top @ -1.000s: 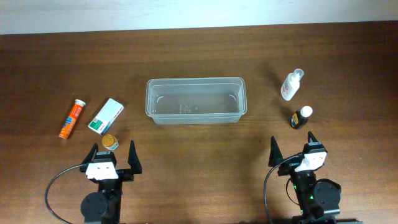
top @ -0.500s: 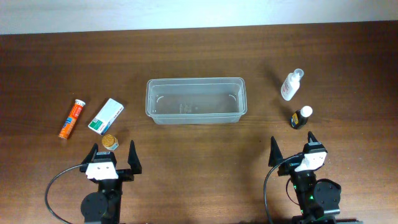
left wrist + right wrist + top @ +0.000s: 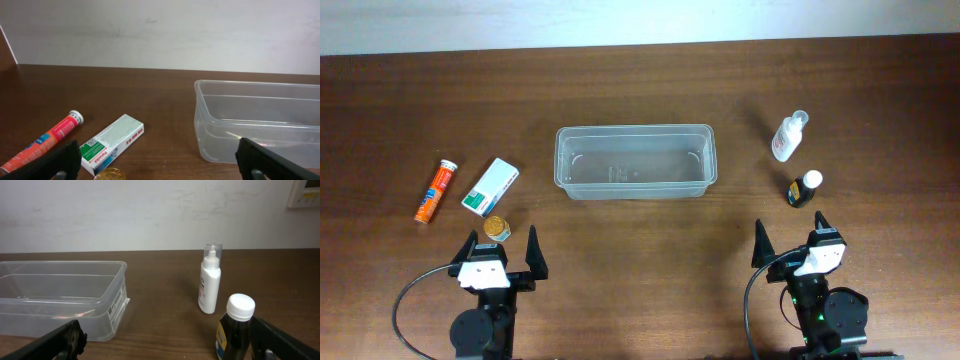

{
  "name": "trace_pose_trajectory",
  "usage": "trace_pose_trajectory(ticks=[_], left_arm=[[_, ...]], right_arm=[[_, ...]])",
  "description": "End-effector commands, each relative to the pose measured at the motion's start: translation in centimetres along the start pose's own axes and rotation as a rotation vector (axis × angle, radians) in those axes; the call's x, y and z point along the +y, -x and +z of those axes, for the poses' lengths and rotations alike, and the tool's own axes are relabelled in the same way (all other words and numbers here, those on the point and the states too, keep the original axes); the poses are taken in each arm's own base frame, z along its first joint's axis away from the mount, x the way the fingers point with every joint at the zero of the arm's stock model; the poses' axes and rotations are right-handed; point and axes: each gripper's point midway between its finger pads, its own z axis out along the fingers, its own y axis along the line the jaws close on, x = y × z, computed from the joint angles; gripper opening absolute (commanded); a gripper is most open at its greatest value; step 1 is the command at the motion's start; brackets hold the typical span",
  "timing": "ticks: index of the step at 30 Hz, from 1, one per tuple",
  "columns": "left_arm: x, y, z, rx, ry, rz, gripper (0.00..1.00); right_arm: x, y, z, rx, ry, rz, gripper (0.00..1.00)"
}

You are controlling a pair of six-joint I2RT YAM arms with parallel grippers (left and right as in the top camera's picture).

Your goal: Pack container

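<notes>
The clear plastic container (image 3: 634, 161) stands empty mid-table; it also shows in the left wrist view (image 3: 260, 122) and right wrist view (image 3: 60, 300). Left of it lie an orange tube (image 3: 435, 190), a white-green box (image 3: 490, 186) and a small gold-lidded jar (image 3: 496, 228). Right of it stand a white dropper bottle (image 3: 788, 136) and a dark bottle with a white cap (image 3: 804, 188). My left gripper (image 3: 502, 251) is open and empty, just in front of the jar. My right gripper (image 3: 790, 238) is open and empty, just in front of the dark bottle (image 3: 235, 330).
The brown wooden table ends at a white wall at the back. Bare wood lies between the container and both grippers. The box (image 3: 111, 142) and tube (image 3: 42, 142) lie ahead-left of my left gripper.
</notes>
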Motion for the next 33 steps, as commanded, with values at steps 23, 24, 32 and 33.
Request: trace_pose_trajectory(ticks=[23,24,32,33], left_arm=[[0.3,-0.2,0.0,0.002,0.013,-0.009,0.99],[0.3,-0.2,0.0,0.002,0.013,-0.009,0.99],[0.3,-0.2,0.0,0.003,0.013,-0.009,0.99],[0.3,-0.2,0.0,0.003,0.013,-0.009,0.99]], right_arm=[[-1.4,2.3,-0.2,-0.104,-0.078,0.003,0.98],[-1.4,2.6,-0.2,-0.115,-0.079,0.003,0.99],[-1.2,6.2,-0.8,-0.149,-0.077,0.061,0.98],[-1.2,6.7,-0.8,-0.137,-0.078,0.061,0.98]])
